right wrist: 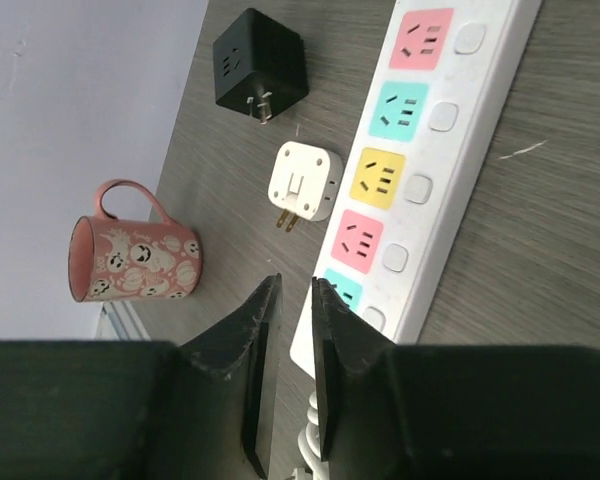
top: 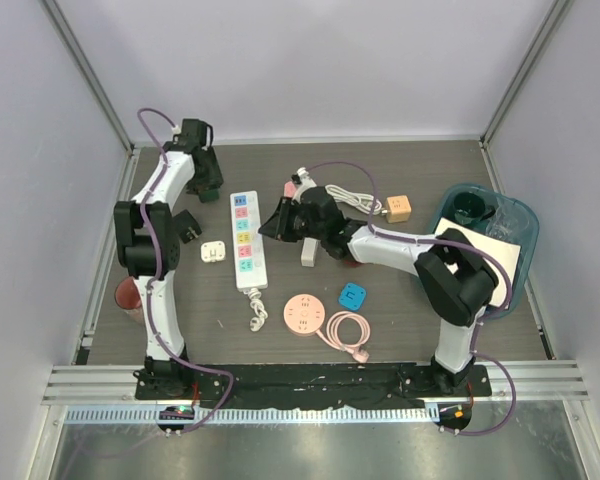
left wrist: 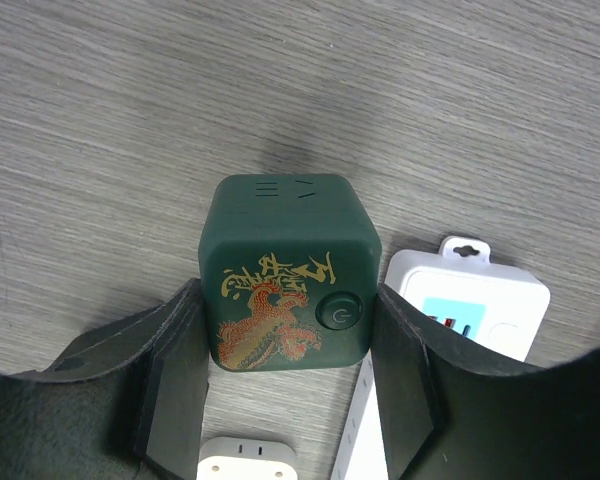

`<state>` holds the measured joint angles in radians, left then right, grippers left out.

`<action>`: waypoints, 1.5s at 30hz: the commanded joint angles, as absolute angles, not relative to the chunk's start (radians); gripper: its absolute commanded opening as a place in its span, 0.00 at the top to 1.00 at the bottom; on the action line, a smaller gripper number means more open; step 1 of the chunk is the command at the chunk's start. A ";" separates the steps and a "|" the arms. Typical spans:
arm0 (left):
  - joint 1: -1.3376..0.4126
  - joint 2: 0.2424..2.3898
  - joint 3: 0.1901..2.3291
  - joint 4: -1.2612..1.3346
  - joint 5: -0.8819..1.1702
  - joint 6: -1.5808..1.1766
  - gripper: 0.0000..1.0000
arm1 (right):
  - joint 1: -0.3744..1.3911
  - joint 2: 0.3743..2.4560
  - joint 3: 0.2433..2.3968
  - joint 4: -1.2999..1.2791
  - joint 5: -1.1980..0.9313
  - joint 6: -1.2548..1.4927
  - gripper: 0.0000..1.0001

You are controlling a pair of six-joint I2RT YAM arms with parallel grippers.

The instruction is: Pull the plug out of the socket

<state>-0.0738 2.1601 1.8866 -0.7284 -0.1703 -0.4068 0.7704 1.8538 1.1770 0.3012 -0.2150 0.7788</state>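
Note:
My left gripper (left wrist: 290,300) is shut on a dark green socket cube (left wrist: 280,240) with a gold and red dragon print. The cube is held above the table on the left (top: 206,170). No plug shows in its visible faces. The white power strip (top: 245,240) lies beside it, with its end in the left wrist view (left wrist: 470,310). Its coloured outlets (right wrist: 420,150) hold no plug. My right gripper (right wrist: 297,285) is shut and empty, and it hovers just right of the strip (top: 277,222).
A white adapter (top: 213,252) and a black cube adapter (top: 187,228) lie left of the strip. A pink mug (top: 128,295) stands at the left edge. There is also a pink round socket with cable (top: 305,313), a blue square (top: 353,296), an orange cube (top: 398,208) and a blue bin (top: 520,225).

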 commanded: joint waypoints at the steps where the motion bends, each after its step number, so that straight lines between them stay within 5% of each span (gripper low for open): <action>1: -0.057 2.172 1.933 -0.679 -0.175 -0.405 0.93 | 0.769 1.753 1.178 0.215 -0.109 0.669 0.72; 4: -0.057 2.174 1.925 -0.695 -0.173 -0.417 0.74 | 0.769 1.698 1.149 0.204 -0.081 0.658 0.63; 5: -0.057 2.172 1.928 -0.706 -0.172 -0.420 0.57 | 0.769 1.684 1.143 0.193 -0.074 0.655 0.60; 9: -0.057 2.125 1.956 -0.761 -0.173 -0.439 0.38 | 0.769 1.605 1.149 0.091 -0.026 0.617 0.47; 11: -0.058 2.054 1.953 -0.782 -0.186 -0.454 0.29 | 0.769 1.530 1.140 0.031 0.033 0.603 0.37; 13: -0.063 1.996 1.925 -0.782 -0.178 -0.463 0.16 | 0.769 1.474 1.131 -0.026 0.067 0.586 0.11; 14: -0.066 1.927 1.915 -0.779 -0.169 -0.462 0.01 | 0.769 1.412 1.117 -0.040 0.083 0.581 0.08; 16: -0.084 1.861 1.878 -0.778 -0.156 -0.462 0.00 | 0.769 1.353 1.106 -0.090 0.113 0.563 0.00; 31: -0.390 1.183 1.311 -0.450 0.267 -0.437 0.00 | 0.772 0.962 1.026 -0.390 0.262 0.601 0.00; 39: -0.446 0.876 0.950 -0.175 0.212 -0.411 0.00 | 0.772 0.792 0.948 -0.390 0.379 0.565 0.00; 45: -0.477 0.857 0.937 -0.144 0.258 -0.422 0.00 | 0.772 0.739 0.940 -0.394 0.399 0.528 0.01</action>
<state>-0.4656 0.8410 0.9142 -0.2737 0.2283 -0.4332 0.7704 0.7612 0.9466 -0.3996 0.3477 0.5663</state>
